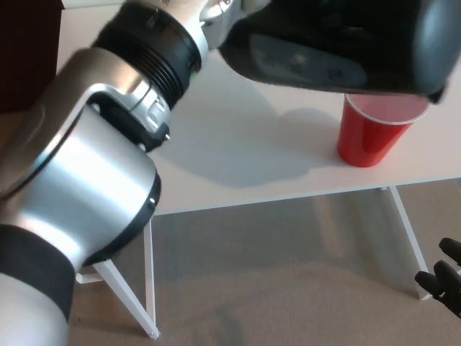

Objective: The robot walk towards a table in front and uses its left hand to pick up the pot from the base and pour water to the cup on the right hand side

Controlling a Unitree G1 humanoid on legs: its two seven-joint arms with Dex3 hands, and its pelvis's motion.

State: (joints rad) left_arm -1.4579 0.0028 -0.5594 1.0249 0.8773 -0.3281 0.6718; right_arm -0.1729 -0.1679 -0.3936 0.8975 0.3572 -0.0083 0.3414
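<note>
Pour step underway: pot (338,43) tipped right over the cup (371,133) on the tabletop (238,151). Left hand holding the pot. Right hand (445,277) idle low, fingers unclear. Left: finish, return pot.

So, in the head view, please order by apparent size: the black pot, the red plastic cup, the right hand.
1. Black pot, though it is nearer the camera and cut by the frame.
2. Red plastic cup.
3. Black right hand, only partly in view at the edge, so its rank is unsure.
</note>
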